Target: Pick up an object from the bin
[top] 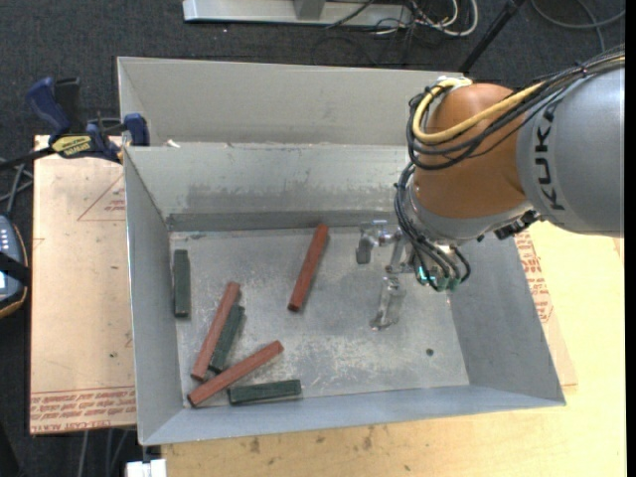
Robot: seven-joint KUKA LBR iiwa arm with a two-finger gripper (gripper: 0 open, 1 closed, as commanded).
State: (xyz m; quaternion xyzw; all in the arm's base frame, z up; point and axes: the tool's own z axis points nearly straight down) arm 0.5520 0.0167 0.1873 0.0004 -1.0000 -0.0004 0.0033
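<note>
Shows the hand (384, 311) down inside the grey bin (149, 266), right of centre, low over a bare patch of floor. Hangs from an orange-covered wrist (467, 162) reaching in from the right. No telling whether apart or together, with the metalwork bunched up from this angle. Seems to carry nothing, though hard to be sure.

Finds nearest, to the left and clear of the hand, a long red-brown stick (308, 268), lying flat and slanted, its upper end toward the back wall.

Counts the rest well apart in the left half:
- a dark green block (180, 283) lying lengthwise beside the left wall
- a second red-brown stick (216, 331) touching a dark green stick (230, 338) along its side
- a third red-brown stick (236, 373) slanted near the front
- a dark green bar (264, 392) just beside the third, along the front wall
</note>
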